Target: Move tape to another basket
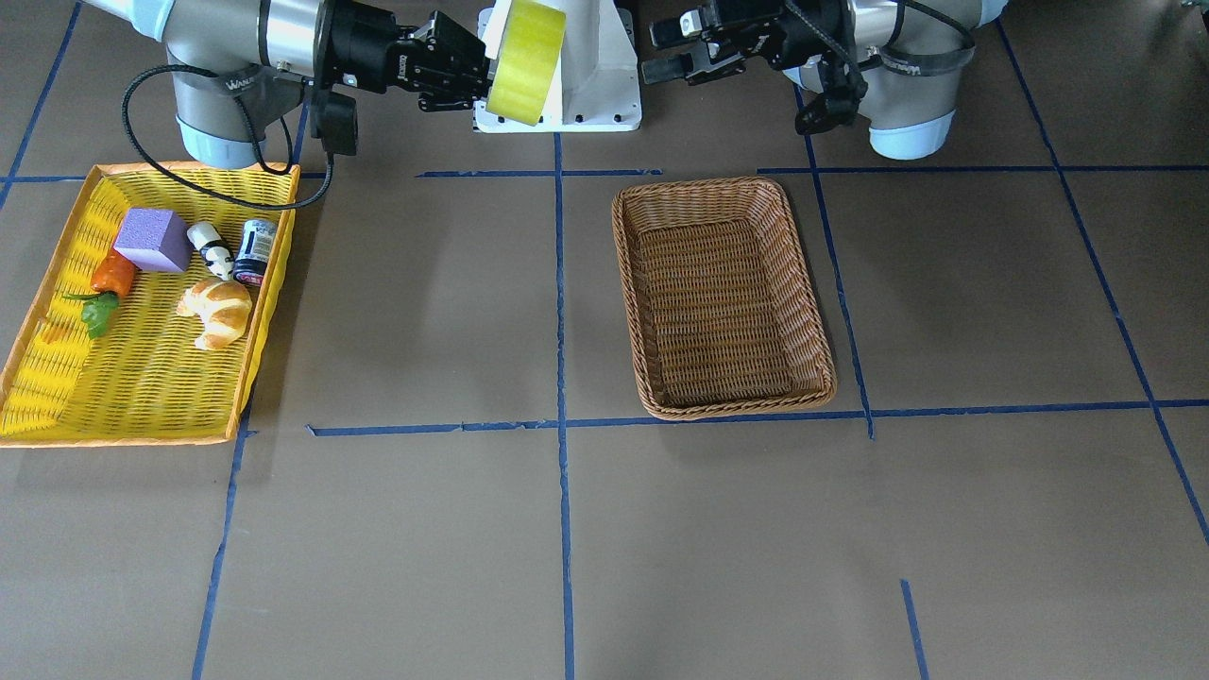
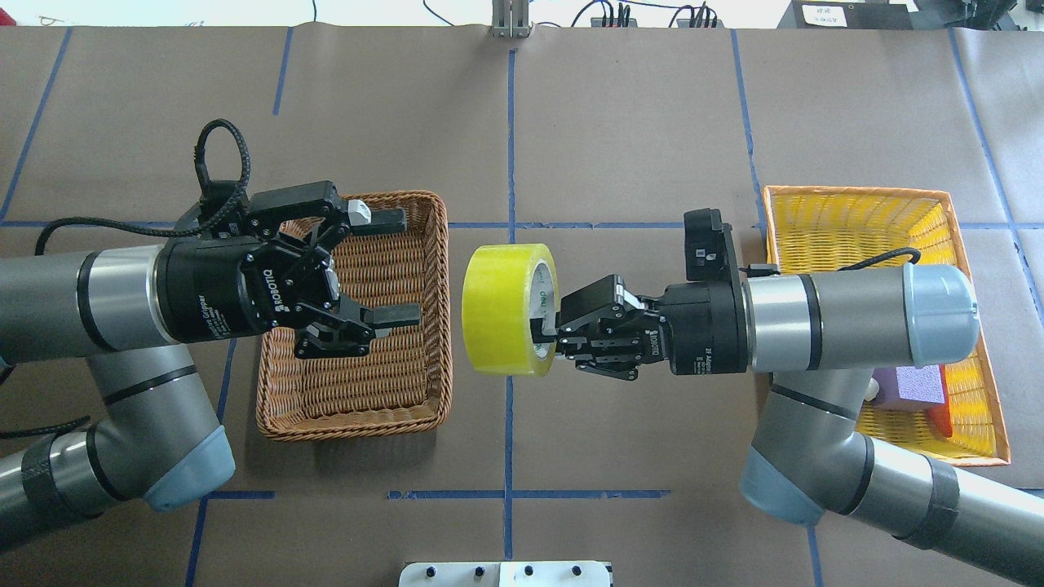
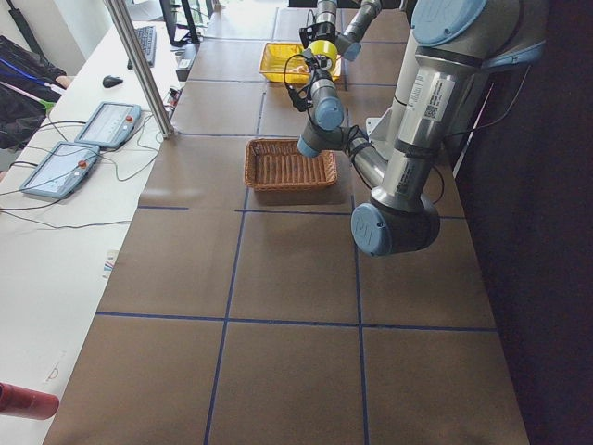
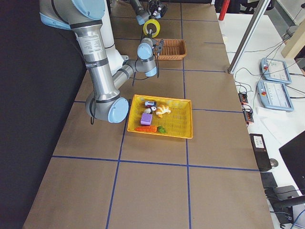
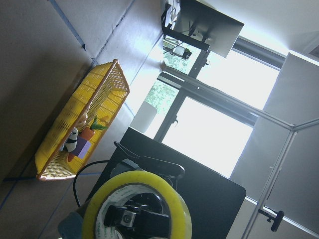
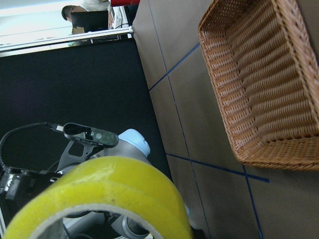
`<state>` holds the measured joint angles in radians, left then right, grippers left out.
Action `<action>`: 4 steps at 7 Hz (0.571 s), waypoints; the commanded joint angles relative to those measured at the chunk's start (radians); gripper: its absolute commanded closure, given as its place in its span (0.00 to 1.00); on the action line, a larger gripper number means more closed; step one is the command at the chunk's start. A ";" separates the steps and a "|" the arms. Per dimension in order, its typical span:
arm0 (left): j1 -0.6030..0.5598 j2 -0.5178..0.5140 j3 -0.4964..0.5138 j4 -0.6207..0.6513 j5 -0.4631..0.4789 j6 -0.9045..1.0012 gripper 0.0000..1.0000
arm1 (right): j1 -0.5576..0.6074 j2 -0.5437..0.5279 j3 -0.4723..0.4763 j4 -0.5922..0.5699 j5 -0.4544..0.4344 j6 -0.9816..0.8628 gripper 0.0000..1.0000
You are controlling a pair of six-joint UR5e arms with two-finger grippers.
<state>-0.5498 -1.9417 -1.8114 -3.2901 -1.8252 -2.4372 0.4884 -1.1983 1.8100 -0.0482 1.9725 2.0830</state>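
In the middle of the overhead view the tape hangs on edge in the air above the brown tabletop. The right gripper, reaching in from the right, is clamped on the roll's wall, with one finger inside the pale core. Just left of it the left gripper hovers with its fingers spread wide apart and nothing between them. It covers part of the brown wicker basket beneath, so it stands between the overhead camera and the basket's floor. The tape itself is beside that basket's right rim, not over it. At the far right of that view, partly under the right arm, sits the yellow basket. It holds a purple block, a croissant, a carrot, a dark jar and a small black-and-white figure. Blue tape lines divide the tabletop into a grid. At the left of the exterior left view, a white bench carries two control pendants and a metal post.
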 commanded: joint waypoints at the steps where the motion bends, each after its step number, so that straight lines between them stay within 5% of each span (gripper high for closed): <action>1: 0.021 -0.017 -0.003 -0.006 0.009 -0.002 0.00 | -0.060 0.011 0.029 0.001 0.002 0.026 1.00; 4: 0.037 -0.029 -0.012 -0.005 0.009 -0.002 0.00 | -0.068 0.011 0.026 -0.001 -0.003 0.026 1.00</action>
<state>-0.5239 -1.9697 -1.8170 -3.2954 -1.8163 -2.4390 0.4236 -1.1881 1.8373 -0.0489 1.9711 2.1087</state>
